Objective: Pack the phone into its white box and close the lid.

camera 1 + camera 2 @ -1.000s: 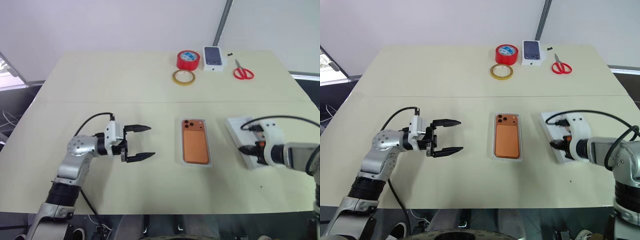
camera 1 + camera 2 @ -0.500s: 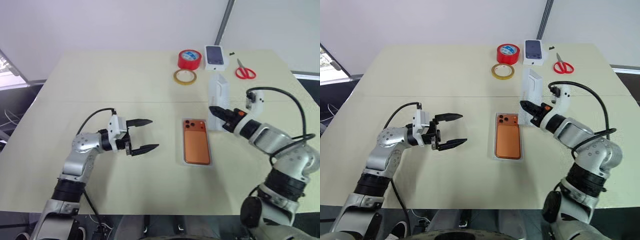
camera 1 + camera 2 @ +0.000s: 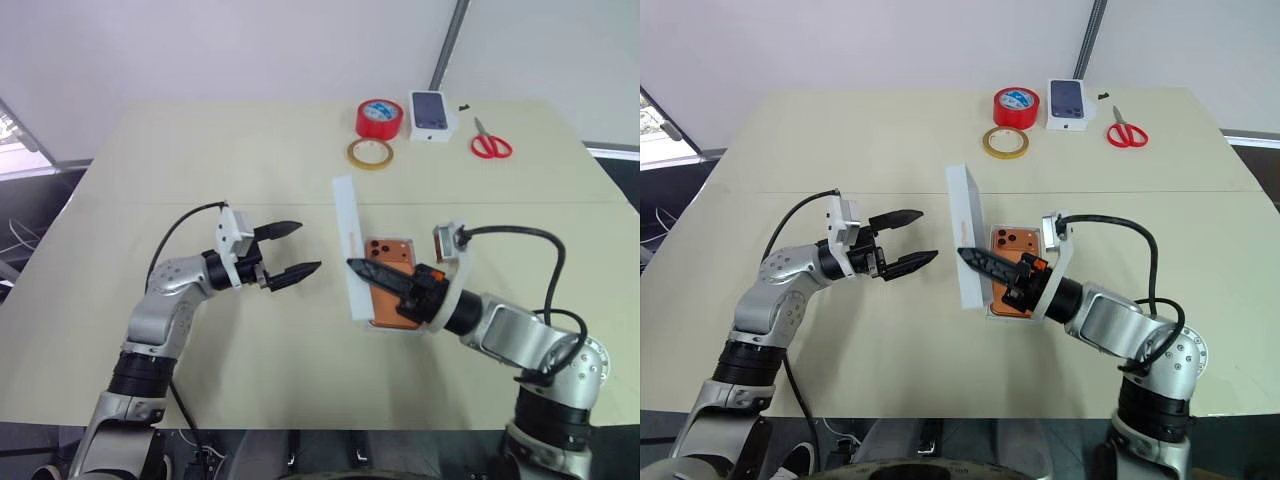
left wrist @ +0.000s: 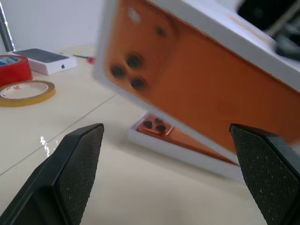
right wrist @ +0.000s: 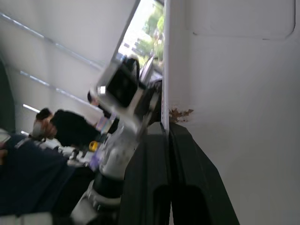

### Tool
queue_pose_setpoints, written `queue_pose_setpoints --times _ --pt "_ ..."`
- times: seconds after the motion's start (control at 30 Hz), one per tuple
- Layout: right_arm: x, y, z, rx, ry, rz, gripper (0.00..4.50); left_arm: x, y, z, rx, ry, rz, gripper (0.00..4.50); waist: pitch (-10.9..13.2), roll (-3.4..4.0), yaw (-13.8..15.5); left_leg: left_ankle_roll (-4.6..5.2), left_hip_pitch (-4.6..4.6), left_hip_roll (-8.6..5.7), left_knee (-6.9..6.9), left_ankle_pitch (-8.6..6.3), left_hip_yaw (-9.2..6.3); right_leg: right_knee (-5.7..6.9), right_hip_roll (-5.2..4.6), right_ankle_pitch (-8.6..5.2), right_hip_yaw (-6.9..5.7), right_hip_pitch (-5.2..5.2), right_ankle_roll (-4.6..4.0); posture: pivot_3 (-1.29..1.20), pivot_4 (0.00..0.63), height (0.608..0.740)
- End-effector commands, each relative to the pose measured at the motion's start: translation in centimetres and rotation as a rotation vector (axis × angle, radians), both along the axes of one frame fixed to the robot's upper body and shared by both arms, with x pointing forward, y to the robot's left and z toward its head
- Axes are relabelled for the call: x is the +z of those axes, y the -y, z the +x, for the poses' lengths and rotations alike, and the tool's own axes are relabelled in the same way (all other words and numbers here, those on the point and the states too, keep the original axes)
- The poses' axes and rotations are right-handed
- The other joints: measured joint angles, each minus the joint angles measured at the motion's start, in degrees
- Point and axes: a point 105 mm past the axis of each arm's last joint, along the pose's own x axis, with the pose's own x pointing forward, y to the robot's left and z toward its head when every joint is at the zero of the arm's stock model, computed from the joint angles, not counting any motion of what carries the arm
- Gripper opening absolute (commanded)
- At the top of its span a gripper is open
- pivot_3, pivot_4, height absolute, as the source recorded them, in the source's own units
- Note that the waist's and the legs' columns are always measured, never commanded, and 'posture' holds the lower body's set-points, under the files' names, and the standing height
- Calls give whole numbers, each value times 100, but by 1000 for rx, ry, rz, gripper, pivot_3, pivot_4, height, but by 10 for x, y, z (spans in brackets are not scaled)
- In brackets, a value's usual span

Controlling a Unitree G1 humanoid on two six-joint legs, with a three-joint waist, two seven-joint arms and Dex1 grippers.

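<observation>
The orange phone lies camera side up in the shallow white box at the table's middle. My right gripper reaches over the phone from the right and is shut on the rim of the white lid. The lid stands on edge in the air, just left of the box. In the left wrist view the lid's near face is orange with dark lenses, above the boxed phone. My left gripper hovers open a short way left of the lid, pointing at it.
Along the far edge sit a red tape roll, a yellow tape ring, a small white box with a dark phone picture and red scissors. Cables trail from both wrists.
My right gripper lifted the lid off the table at the right and swung it left across the phone, turning it on edge. My left gripper edged slightly toward the middle, still open.
</observation>
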Motion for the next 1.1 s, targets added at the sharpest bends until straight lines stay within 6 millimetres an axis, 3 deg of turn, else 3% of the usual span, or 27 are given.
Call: queue_pose_setpoints --times 0.03,0.2,0.23,0.3,0.53,0.57,0.77,0.9,1.0,1.1 --pt "11 -9 -6 19 -32 91 33 19 1 -6 -24 52 -29 4500 0 0 -3 0 1 1 0 0 0 0 1 0 0 1 0 0 150 740" --pt "1 -14 -1 7 -108 103 33 15 -3 -11 -46 18 -25 4500 0 -1 19 0 1 1 0 0 0 -6 2 0 0 4 1 0 150 740" --pt "-2 -14 4 -9 -127 102 6 12 -4 -13 -51 11 -21 4260 0 -1 23 0 1 1 0 0 0 -9 2 0 0 5 1 0 150 740" --pt "-4 -13 10 -27 -146 102 0 5 -3 -16 -64 -6 -7 3668 0 0 30 0 1 1 0 0 0 -12 2 0 0 7 1 0 150 740" --pt "-18 -5 25 -104 -213 97 0 -22 8 -19 -42 -35 35 284 0 -1 54 3 -1 2 -1 -2 -1 -25 1 0 0 10 0 0 150 740" --pt "-21 -5 26 -112 -223 89 0 -27 12 -17 -29 -34 39 18 1 -1 61 4 -2 2 -2 -2 -1 -30 0 0 0 13 0 0 150 740" --pt "-34 1 34 -154 -234 14 0 -43 38 -11 -36 -48 28 18 1 -2 55 9 -3 3 -2 -5 -1 -40 0 0 0 17 0 0 150 740" --pt "-29 4 37 -161 -210 20 0 -48 50 -5 -46 -53 21 18 1 -1 53 9 -2 4 -3 -5 -1 -40 0 0 -1 16 0 0 150 740" --pt "-25 8 36 -163 -198 41 910 -46 58 -1 -56 -42 13 0 1 -2 61 10 -3 4 -3 -6 -1 -42 0 0 0 18 0 0 150 740" --pt "-25 19 37 -197 -175 14 2442 -44 63 1 -68 -37 3 0 1 -2 61 12 -7 4 -3 -7 -1 -45 0 0 -1 16 1 0 150 740"
